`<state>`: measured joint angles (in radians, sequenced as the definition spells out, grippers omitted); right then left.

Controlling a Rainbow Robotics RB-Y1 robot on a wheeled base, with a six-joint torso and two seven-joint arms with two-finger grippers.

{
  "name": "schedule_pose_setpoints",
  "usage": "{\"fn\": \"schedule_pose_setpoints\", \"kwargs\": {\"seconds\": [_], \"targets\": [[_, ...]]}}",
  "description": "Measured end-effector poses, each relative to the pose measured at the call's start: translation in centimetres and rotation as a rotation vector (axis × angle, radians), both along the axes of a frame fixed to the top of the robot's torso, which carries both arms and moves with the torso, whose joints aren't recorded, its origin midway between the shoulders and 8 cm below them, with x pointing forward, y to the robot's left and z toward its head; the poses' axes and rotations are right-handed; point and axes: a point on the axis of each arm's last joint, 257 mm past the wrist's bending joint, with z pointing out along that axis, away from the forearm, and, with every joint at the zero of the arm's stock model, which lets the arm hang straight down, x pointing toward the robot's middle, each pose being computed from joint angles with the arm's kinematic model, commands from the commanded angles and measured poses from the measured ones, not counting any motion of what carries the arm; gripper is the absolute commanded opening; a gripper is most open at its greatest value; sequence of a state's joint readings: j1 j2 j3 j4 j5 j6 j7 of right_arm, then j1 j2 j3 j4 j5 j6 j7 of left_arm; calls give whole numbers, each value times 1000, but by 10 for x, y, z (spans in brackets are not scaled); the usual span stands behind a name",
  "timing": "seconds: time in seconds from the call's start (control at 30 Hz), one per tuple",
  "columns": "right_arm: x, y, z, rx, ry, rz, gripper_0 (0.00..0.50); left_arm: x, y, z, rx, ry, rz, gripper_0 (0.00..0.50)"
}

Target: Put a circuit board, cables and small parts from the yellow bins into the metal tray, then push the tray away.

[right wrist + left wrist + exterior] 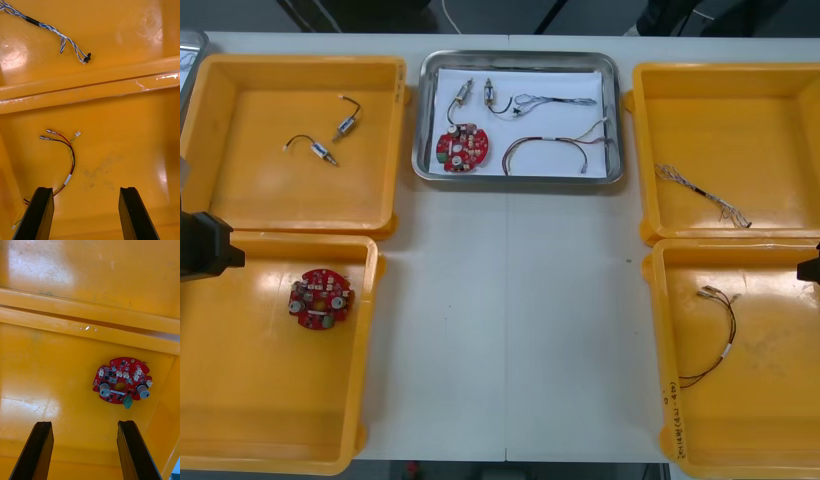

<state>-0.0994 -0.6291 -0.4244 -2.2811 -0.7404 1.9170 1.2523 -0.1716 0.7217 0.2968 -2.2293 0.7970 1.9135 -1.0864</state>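
The metal tray (616,110), white inside, sits at the table's far middle. In it lie a round red circuit board (463,148), two small metal parts (477,93) and two cables (552,140). My left gripper (84,423) hangs open over the near left yellow bin (240,400), short of a second circuit board (122,383) (320,298). My right gripper (85,189) is open above the near right yellow bin (770,420), with a red and yellow cable (69,157) (720,330) just beyond its fingers. Nothing is between either pair of fingers.
The far left bin (250,190) holds two small metal parts (335,135). A twisted blue and white cable (702,195) (56,32) lies in the far right bin (780,110). The left arm (200,245) and right arm (810,268) show at the view's side edges.
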Motion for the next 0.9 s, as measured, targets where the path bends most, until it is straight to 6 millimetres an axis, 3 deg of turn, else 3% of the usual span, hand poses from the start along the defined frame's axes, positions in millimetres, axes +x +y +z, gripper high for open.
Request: {"fn": "schedule_pose_setpoints", "kwargs": {"seconds": [0.9], "targets": [[-2,0,2,-63,4,124,500,0,0,0,0,0,0,500]]}}
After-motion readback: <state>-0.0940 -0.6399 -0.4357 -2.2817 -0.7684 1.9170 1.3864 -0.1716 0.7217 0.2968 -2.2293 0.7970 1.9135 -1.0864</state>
